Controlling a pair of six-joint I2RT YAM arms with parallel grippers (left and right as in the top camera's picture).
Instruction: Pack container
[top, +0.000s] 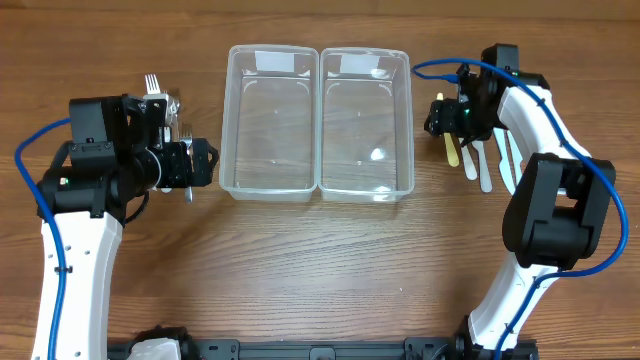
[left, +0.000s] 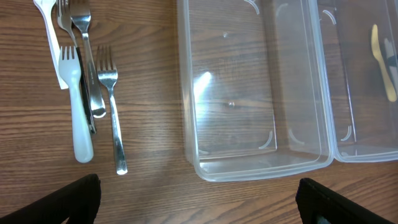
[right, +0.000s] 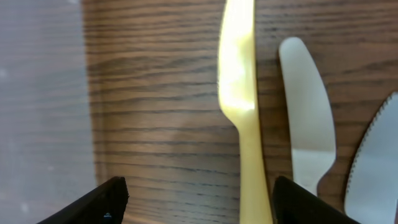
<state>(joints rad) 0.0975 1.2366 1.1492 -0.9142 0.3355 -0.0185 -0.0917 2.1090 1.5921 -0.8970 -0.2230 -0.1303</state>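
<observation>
Right hand (top: 438, 117) over yellow knife (right: 239, 93) at 3 o'clock
Both hands released; left hand (top: 205, 162) by forks (left: 111, 99), 9 o'clock

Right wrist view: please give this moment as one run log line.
right gripper: open, jaws either side of yellow plastic knife | left gripper: open, beside forks | clear containers: both empty

From overhead, the left arm (top: 100, 170) hides the handles of the metal forks (top: 152, 84), and the right gripper (top: 440, 120) covers the upper part of the yellow knife (top: 452, 150). In the right wrist view this knife is cut by the top and bottom edges. The white knife (right: 305, 124) loses its lower end, the serrated knife (right: 376, 168) is cut at the right, and the right container (right: 37, 93) is only a blur.
</observation>
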